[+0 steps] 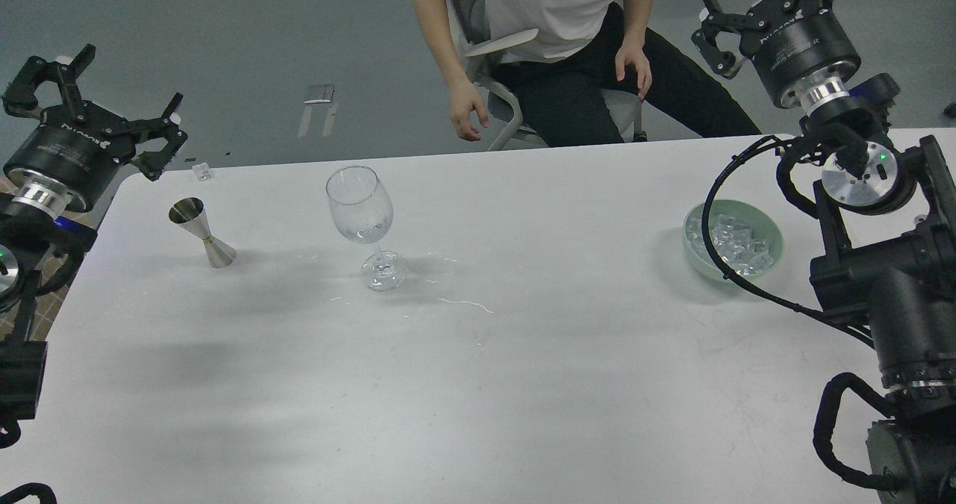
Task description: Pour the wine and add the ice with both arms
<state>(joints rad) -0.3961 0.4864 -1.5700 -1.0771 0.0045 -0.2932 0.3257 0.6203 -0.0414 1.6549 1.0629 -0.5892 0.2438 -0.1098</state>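
Both my pincers (123,127) (747,11) hang wide, empty; ice (736,243) looks slick; I'd grip the fragile glass (360,205) by its stem.

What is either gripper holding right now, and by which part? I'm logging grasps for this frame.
Nothing is held. The left gripper and right gripper are both open and empty, raised clear of the table.

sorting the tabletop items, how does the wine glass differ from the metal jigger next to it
The wine glass is clear, so the table shows through it; the jigger is opaque polished metal. The wine glass is the taller, a round bowl on a thin stem and flat foot, while the jigger is a short double cone pinched at the waist. Both stand upright on the white table, apart from each other, and neither is held.
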